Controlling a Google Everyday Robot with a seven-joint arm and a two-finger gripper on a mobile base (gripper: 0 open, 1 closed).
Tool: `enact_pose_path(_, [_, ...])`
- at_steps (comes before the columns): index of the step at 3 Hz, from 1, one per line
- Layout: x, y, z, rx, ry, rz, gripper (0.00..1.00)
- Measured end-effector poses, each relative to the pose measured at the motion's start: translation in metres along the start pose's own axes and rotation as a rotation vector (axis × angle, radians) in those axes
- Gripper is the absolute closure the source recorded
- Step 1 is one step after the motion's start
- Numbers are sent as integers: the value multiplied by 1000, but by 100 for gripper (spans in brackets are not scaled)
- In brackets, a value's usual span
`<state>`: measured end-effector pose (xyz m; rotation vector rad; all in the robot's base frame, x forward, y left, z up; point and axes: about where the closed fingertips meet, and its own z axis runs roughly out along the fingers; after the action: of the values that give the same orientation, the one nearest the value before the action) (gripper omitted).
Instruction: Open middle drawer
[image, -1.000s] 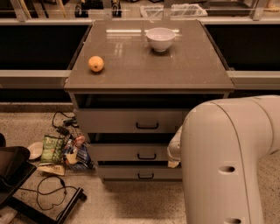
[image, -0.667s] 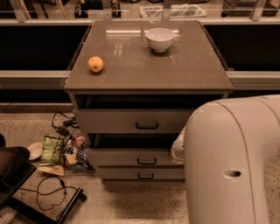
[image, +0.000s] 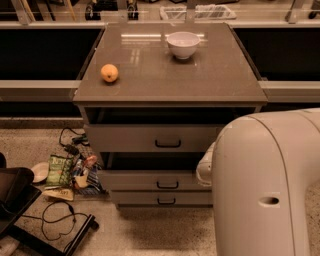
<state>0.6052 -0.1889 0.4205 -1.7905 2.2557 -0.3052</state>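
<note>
**Inspector:** Item one, the cabinet (image: 90, 97). State what is observed.

**Assistant:** Grey unit with three drawers in a stack. The middle drawer (image: 135, 180) is the second front down and has a small black handle (image: 167, 185) at its centre. A dark gap shows above its front. Its left end stands out past the left end of the lowest drawer (image: 135, 198) beneath it, so it appears partly drawn out. The top drawer (image: 125, 137) also has a dark gap above its front.

**Inspector:** Item two, the gripper.

**Assistant:** The arm's large white housing (image: 270, 185) fills the lower right of the view and covers the right ends of the two lower drawers. Only a pale rounded part of the gripper (image: 204, 169) shows past the housing's left edge, at the right end of the middle drawer front. I cannot tell whether it is spread or closed, nor whether it touches the drawer.

**Inspector:** Tabletop?

**Assistant:** The tabletop (image: 215, 85) carries an orange (image: 109, 73) near its left edge and a white bowl (image: 183, 44), upright, toward the rear. The two are well apart.

**Inspector:** Floor?

**Assistant:** Loose packets (image: 65, 172) and a black cable (image: 57, 220) lie left of the cabinet.
</note>
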Motion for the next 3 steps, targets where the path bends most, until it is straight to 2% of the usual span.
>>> enact_pose_path(1, [0, 0, 0, 0, 0, 0, 100])
enact_pose_path(3, [0, 0, -1, 0, 0, 0, 50])
